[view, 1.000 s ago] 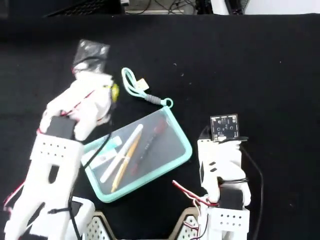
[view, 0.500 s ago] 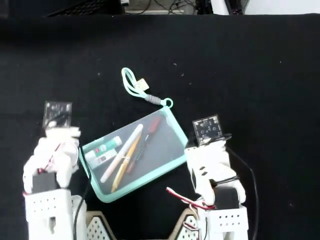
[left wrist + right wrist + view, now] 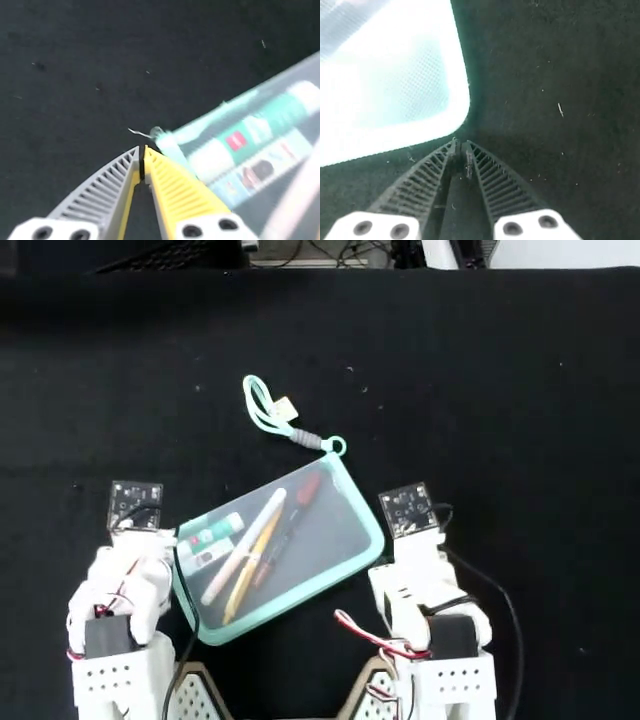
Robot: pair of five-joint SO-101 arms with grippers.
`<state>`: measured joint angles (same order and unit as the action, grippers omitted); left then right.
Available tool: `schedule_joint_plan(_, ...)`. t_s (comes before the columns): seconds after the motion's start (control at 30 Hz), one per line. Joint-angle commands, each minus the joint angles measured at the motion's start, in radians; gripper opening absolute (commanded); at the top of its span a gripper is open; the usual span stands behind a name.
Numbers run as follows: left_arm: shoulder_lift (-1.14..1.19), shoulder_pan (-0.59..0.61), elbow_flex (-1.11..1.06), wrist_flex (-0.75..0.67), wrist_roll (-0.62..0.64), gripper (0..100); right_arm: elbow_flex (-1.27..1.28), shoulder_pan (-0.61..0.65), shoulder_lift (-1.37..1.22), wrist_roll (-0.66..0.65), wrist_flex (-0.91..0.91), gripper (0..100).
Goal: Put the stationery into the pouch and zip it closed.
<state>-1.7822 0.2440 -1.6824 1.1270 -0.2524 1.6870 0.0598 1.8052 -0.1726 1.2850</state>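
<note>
Pulled back since a second ago, our left arm (image 3: 120, 590) sits folded beside the transparent mint-edged zip pouch (image 3: 340, 535) lying mid-table with the pens (image 3: 245, 550) inside. Left wrist view: our left gripper (image 3: 141, 152) is pinched together and empty, by the pouch's corner. Right wrist view: our right gripper (image 3: 461, 146) is likewise closed on nothing; we judge the task finished.

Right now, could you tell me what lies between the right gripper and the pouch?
Only a thin strip of bare black table, in the right wrist view; the right gripper sits shut just short of the pouch corner.
</note>
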Motion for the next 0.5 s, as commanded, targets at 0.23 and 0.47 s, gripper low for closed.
schedule_joint_plan(0.23,-0.002,-0.070,-0.016,0.130,-0.002,3,-0.002,0.008,0.059,0.006,0.005,1.2)
schedule_joint_plan(0.47,0.000,0.065,-0.018,0.129,-0.006,3,-0.002,0.011,0.062,0.006,0.005,1.2)
